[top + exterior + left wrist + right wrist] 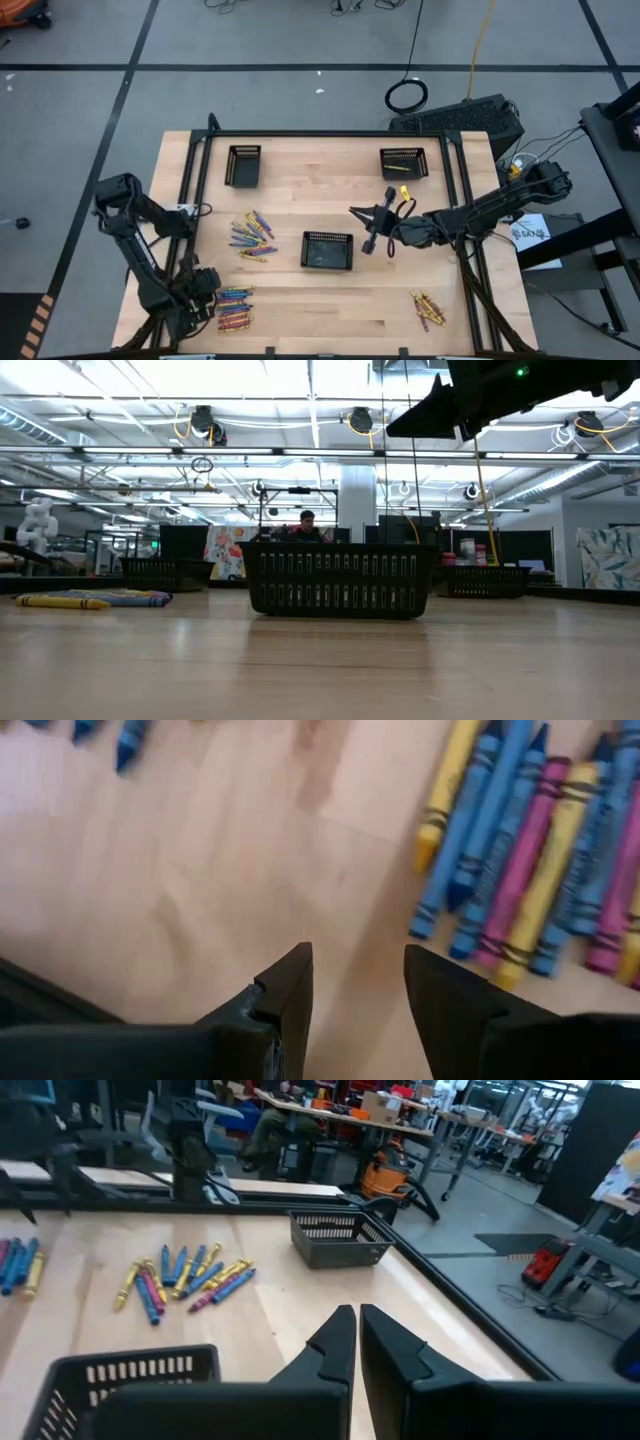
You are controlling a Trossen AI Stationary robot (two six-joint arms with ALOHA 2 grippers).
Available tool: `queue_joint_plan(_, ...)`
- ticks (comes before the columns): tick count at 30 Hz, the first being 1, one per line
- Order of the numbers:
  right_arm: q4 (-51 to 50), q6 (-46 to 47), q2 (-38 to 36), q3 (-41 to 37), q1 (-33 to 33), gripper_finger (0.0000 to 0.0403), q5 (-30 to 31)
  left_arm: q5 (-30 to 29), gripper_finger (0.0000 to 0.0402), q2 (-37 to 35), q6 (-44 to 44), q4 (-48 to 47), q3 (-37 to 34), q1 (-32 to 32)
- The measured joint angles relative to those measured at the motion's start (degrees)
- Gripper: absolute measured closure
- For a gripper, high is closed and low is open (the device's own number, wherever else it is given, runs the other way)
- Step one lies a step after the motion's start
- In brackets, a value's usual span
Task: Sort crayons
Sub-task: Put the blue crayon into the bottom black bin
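- While I hunt for readable writing, I find none: the crayon wrappers [520, 870] in my left wrist view carry dark bands and smudged print I cannot make out.
- From above, the left gripper [205, 285] hangs low just beside the crayon row [234, 307] at the near-left corner of the surface [300, 300]; its fingers [290, 990] stand narrowly apart, holding nothing, over bare wood.
- A second crayon cluster [251, 236] lies just left of the middle tray [328, 250], and a third small bunch [427, 308] lies well to that tray's near right.
- The high view shows the two far trays together: one [244, 165] far-left of the middle tray, one [404, 162] far-right with a yellow stick at its front.
- My right gripper [372, 232] hovers just right of the middle tray, fingers [335, 1345] closed together, empty.
- The low view shows a person [306, 525] seated in the room behind the middle tray.
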Motion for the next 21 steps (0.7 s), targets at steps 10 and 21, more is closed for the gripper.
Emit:
queue_joint_plan(10,0.0,2.1,0.0,0.0,0.0,0.0397,0.1,1.6,0.0256,-2.4,3.3,8.4,-5.5,0.7)
queue_joint_plan(21,0.2,2.9,0.0,0.0,0.0,0.0397,0.2,1.0,0.0256,-5.1,15.2,11.0,-5.7,0.3)
